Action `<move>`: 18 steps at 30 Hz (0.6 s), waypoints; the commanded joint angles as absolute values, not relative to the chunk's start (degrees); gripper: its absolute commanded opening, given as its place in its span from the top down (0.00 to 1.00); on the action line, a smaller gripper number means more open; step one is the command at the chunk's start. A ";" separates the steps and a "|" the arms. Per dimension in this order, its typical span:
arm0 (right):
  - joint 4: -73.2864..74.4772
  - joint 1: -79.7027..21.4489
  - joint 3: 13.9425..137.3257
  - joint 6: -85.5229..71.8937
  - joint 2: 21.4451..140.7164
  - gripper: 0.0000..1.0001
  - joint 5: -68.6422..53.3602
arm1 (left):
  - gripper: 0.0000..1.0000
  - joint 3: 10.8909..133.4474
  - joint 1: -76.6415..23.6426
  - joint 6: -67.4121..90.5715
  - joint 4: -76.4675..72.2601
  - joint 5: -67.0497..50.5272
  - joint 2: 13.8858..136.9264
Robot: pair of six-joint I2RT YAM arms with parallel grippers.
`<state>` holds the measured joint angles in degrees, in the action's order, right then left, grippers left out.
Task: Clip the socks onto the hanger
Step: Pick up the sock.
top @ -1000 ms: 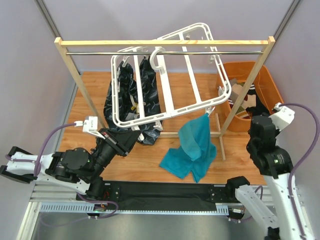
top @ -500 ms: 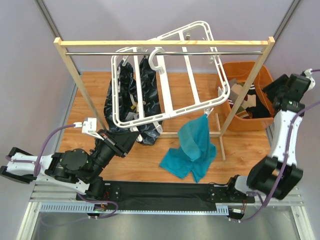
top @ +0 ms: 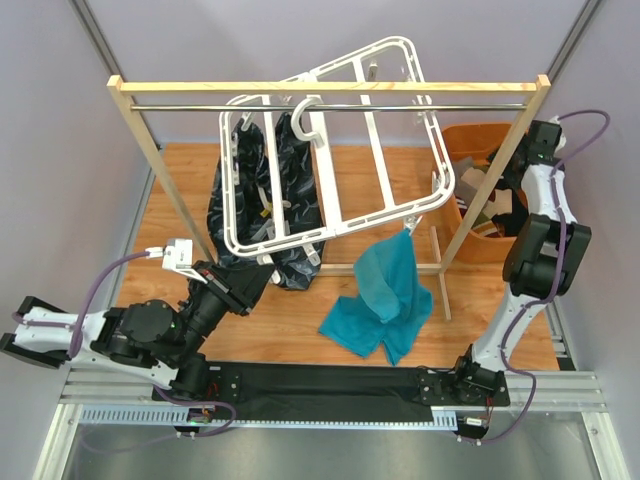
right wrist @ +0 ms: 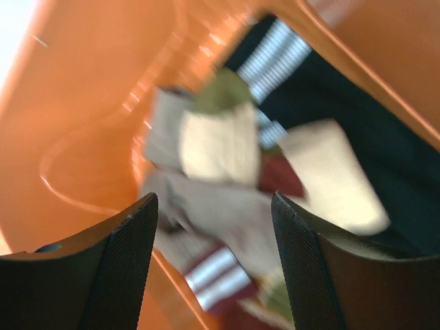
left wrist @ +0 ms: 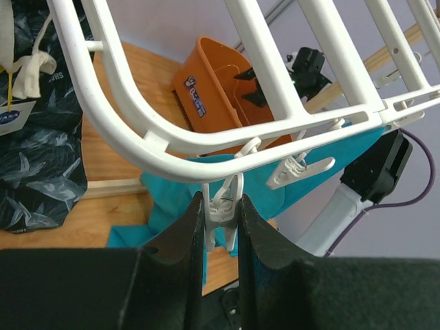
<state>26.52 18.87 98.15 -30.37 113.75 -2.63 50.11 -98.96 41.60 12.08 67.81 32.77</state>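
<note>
Top view: the large white plastic rectangular hanger [top: 330, 150] is hanging tilted at upper centre, with a soft teal cloth [top: 385, 295] dangling from its lower-right edge.

Left wrist view: at lower centre, the left end effector [left wrist: 221, 206] is squeezing a small white clip [left wrist: 218, 223], its fingers nearly together.

Right wrist view, blurred: the right end effector [right wrist: 213, 199] is gaping wide and empty over the beige, red-striped and black socks [right wrist: 227, 151], which are lying in the orange plastic bin [right wrist: 82, 103]. The socks are looking limp and light, so pinching one by its cuff seems the best grip.

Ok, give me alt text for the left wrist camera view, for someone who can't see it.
Two dark fingers pinch a small white clip hanging from the rounded corner of the white hanger. A teal cloth shows behind it, with an orange bin beyond and a dark patterned cloth at left.
</note>
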 commanded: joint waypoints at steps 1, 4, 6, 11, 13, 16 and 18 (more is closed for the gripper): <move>24.09 16.62 104.84 -27.52 118.91 0.32 -0.52 | 1.00 52.90 -98.96 44.65 21.87 69.17 32.43; 24.95 15.03 112.21 -25.14 125.38 0.33 -0.09 | 1.00 54.57 -98.96 45.96 25.92 69.78 31.91; 32.12 15.03 118.35 -26.36 129.88 0.37 2.81 | 1.00 55.10 -98.96 46.40 27.67 70.40 31.82; 36.74 14.59 121.83 -26.46 132.20 0.39 9.05 | 1.00 56.07 -98.96 46.75 29.70 72.07 32.96; 34.81 14.59 119.02 -25.14 130.96 0.39 8.71 | 1.00 56.51 -98.97 47.81 30.84 72.68 33.13; 35.94 14.59 119.62 -23.73 131.13 0.43 9.06 | 1.00 55.99 -98.96 50.88 33.22 72.95 32.78; 37.17 14.59 120.50 -22.94 131.92 0.45 7.74 | 1.00 55.37 -98.96 50.80 32.61 73.04 32.08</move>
<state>35.62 14.50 118.98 -25.54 133.32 6.96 55.59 -98.96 48.73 26.83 70.81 32.45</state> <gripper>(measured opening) 0.558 0.248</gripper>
